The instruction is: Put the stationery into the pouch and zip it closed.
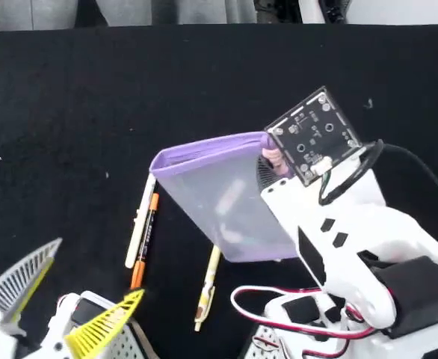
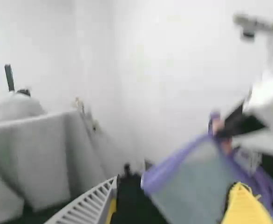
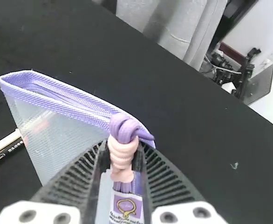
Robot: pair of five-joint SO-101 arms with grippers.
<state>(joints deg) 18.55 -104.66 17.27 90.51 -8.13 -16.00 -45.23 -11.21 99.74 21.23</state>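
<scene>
High view, from the left: the left gripper [image 1: 66,299] hangs wide open and empty over the counter's [image 1: 69,112] near edge. Just beside it a white pen [image 1: 140,222] and an orange pen [image 1: 146,238] lie side by side. A yellow pen [image 1: 207,288] lies further right, its top end reaching under the pouch [image 1: 219,198]. The right gripper [image 1: 273,158] is clamped on the pouch by its cord [image 3: 122,149], holding it tilted up. Three pens are not yet in, something pale shows through the mesh, and I cannot tell whether the zip is open.
</scene>
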